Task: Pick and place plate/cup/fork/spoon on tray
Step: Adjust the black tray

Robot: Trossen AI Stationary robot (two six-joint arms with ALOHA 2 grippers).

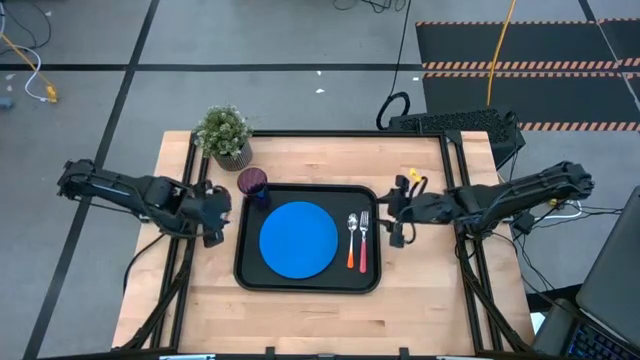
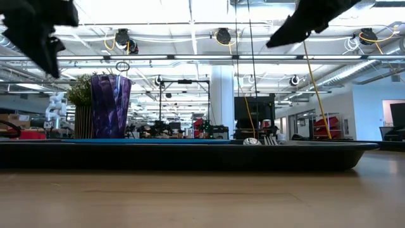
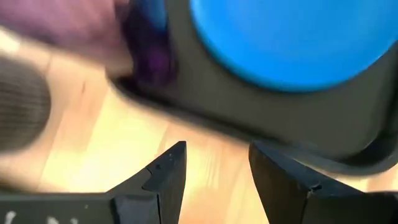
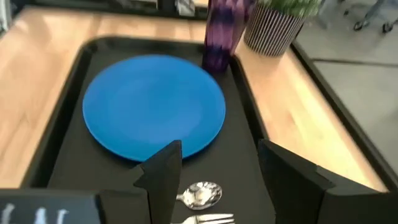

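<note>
Both pincers empty, fingers apart: left gripper (image 1: 222, 213) off the tray's (image 1: 306, 284) left edge nearest the cup (image 1: 252, 182) in its far-left corner; right gripper (image 1: 392, 212) off the right edge, beside fork (image 1: 364, 238) and spoon (image 1: 352, 240), plate (image 1: 298, 239) centred.

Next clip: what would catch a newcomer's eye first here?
The bright blue plate in the middle of the black tray. Then the purple cup standing in the tray's far left corner near the potted plant, and the spoon and fork lying side by side right of the plate.
</note>
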